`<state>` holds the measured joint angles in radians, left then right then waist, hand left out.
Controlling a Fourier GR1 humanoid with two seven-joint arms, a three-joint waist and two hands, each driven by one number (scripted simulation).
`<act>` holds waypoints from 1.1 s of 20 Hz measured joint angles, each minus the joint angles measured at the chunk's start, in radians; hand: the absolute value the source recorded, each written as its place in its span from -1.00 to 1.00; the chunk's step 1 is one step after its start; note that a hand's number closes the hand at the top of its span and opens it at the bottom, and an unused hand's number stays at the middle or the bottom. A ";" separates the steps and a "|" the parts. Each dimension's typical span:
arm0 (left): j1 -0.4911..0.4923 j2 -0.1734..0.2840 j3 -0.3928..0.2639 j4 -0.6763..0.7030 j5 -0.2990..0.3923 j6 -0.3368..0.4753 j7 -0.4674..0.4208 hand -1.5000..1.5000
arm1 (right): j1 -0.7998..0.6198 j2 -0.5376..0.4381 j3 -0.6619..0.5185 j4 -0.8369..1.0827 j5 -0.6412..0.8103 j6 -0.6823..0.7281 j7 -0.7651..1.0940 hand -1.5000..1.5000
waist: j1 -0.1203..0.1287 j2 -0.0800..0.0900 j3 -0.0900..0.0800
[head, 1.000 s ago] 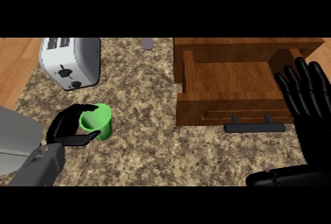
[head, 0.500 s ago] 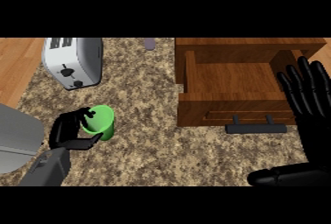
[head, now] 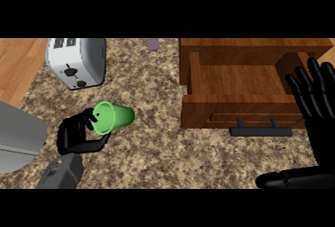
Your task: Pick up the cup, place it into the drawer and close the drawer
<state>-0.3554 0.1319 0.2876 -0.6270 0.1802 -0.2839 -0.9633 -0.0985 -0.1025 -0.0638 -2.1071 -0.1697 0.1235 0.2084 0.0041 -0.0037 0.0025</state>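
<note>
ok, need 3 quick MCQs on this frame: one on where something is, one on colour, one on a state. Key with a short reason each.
1. Where is the toaster?
A. inside the drawer
B. on the counter, upper left
C. in the right hand

2. What colour is the cup?
A. green
B. red
C. white

3. What state is the drawer in?
A. shut flush
B. pulled open, nothing showing inside
C. open with the cup inside

Key:
1 B, it stands up and left of the cup, across the counter from the drawer.
2 A, the cup in the left hand is bright green.
3 B, its wooden floor shows bare; the right hand rests open at its right side.
</note>
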 measured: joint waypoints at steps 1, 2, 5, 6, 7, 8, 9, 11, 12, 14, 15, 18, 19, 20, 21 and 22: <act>0.010 -0.009 -0.012 -0.041 0.002 0.001 0.012 1.00 | 0.009 0.004 0.001 0.006 0.005 0.001 -0.012 -1.00 | 0.001 0.000 0.000; 0.014 -0.014 -0.027 -0.083 0.002 0.002 0.030 1.00 | 0.008 0.007 0.002 0.020 0.011 0.000 -0.022 -1.00 | 0.004 -0.001 0.000; 0.037 -0.041 -0.075 -0.212 0.001 0.013 0.097 1.00 | 0.018 0.007 0.003 -0.008 0.005 -0.003 0.000 -1.00 | 0.003 -0.001 -0.001; 0.044 -0.054 -0.091 -0.252 0.003 0.013 0.117 1.00 | 0.011 0.008 0.003 0.005 0.007 -0.003 -0.006 -1.00 | 0.004 -0.001 -0.001; 0.058 -0.063 -0.110 -0.307 0.003 0.013 0.146 1.00 | 0.019 0.005 -0.001 0.003 0.002 0.003 -0.009 -1.00 | 0.005 -0.002 -0.001; 0.056 -0.073 -0.122 -0.358 0.010 0.019 0.185 1.00 | 0.016 0.004 -0.003 0.005 0.001 0.001 -0.006 -1.00 | 0.006 -0.002 -0.001; 0.056 -0.082 -0.135 -0.414 0.017 0.029 0.230 1.00 | 0.010 0.006 -0.004 0.013 0.005 -0.001 -0.010 -1.00 | 0.007 -0.002 -0.001; 0.059 -0.101 -0.172 -0.524 0.038 0.060 0.318 1.00 | 0.014 0.004 -0.007 0.010 -0.002 0.001 -0.004 -1.00 | 0.007 -0.003 -0.001; 0.053 -0.107 -0.188 -0.563 0.049 0.080 0.355 1.00 | 0.019 0.007 -0.004 0.007 0.002 0.001 -0.011 -1.00 | 0.005 -0.002 -0.001; 0.043 -0.111 -0.207 -0.641 0.074 0.104 0.436 1.00 | 0.021 0.012 0.006 0.007 0.013 0.000 -0.015 -1.00 | 0.003 -0.001 -0.001; 0.031 -0.116 -0.220 -0.675 0.084 0.128 0.472 1.00 | 0.032 0.014 0.013 -0.006 0.018 0.000 -0.015 -1.00 | 0.001 -0.001 -0.002; -0.012 -0.121 -0.246 -0.767 0.095 0.197 0.573 1.00 | 0.037 0.022 0.022 -0.009 0.029 -0.005 -0.019 -1.00 | -0.002 0.000 -0.002; -0.028 -0.120 -0.248 -0.782 0.094 0.208 0.596 1.00 | 0.030 0.017 0.007 0.017 0.019 0.005 -0.038 -1.00 | -0.002 0.001 -0.002; -0.054 -0.122 -0.262 -0.784 0.090 0.237 0.608 1.00 | 0.018 0.005 -0.010 0.023 0.005 0.013 -0.035 -1.00 | -0.004 0.002 -0.002; -0.076 -0.124 -0.276 -0.796 0.088 0.265 0.634 1.00 | 0.031 0.014 0.006 0.023 0.022 0.013 -0.049 -1.00 | -0.005 0.002 -0.002; -0.112 -0.118 -0.269 -0.801 0.094 0.277 0.669 1.00 | 0.021 0.013 0.003 0.028 0.023 0.009 -0.045 -1.00 | -0.005 0.002 -0.002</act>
<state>-0.4675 0.0140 0.0184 -1.4278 0.2740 -0.0074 -0.2940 -0.0779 -0.0891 -0.0604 -2.0795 -0.1472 0.1324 0.1632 -0.0013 -0.0016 0.0005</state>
